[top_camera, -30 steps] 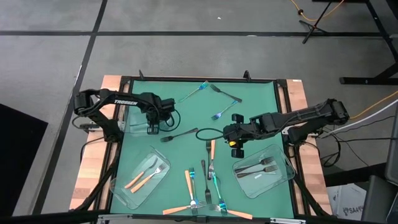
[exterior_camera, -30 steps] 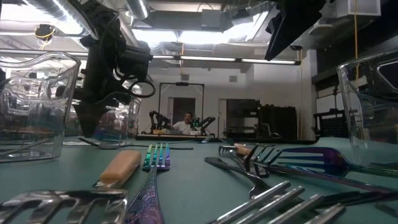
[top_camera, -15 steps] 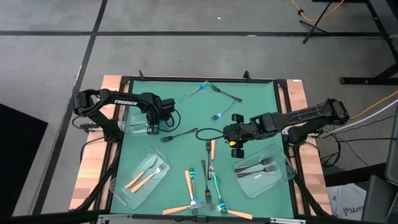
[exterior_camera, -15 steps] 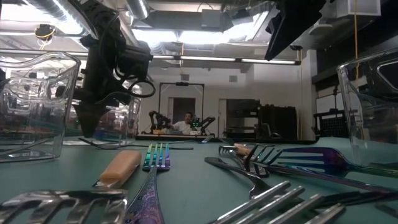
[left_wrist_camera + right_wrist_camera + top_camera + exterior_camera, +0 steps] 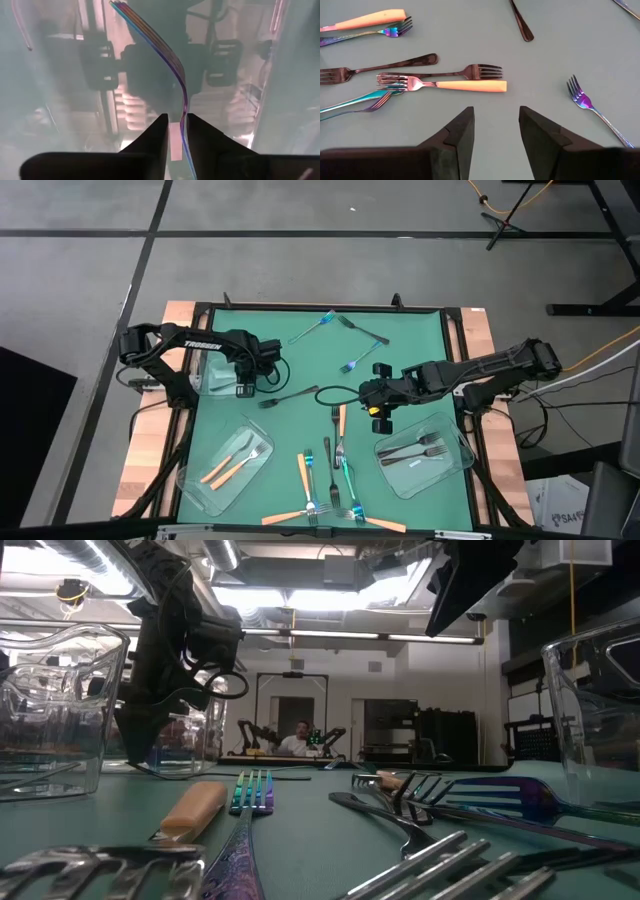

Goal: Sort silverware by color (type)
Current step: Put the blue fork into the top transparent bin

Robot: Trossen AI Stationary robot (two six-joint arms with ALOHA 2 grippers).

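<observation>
blue fork (image 5: 172,70) between left hand (image 5: 173,131) fingers, over tray (image 5: 210,370).

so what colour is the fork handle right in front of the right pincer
Orange, clearest in the right wrist view.

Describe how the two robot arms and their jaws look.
Both arms are dark, jointed and slim. The left arm carries white TROSSEN lettering, and a black cable loops beside its gripper. The right arm ends in the right gripper; its wrist view shows two flat, wedge-shaped black jaws.
</observation>
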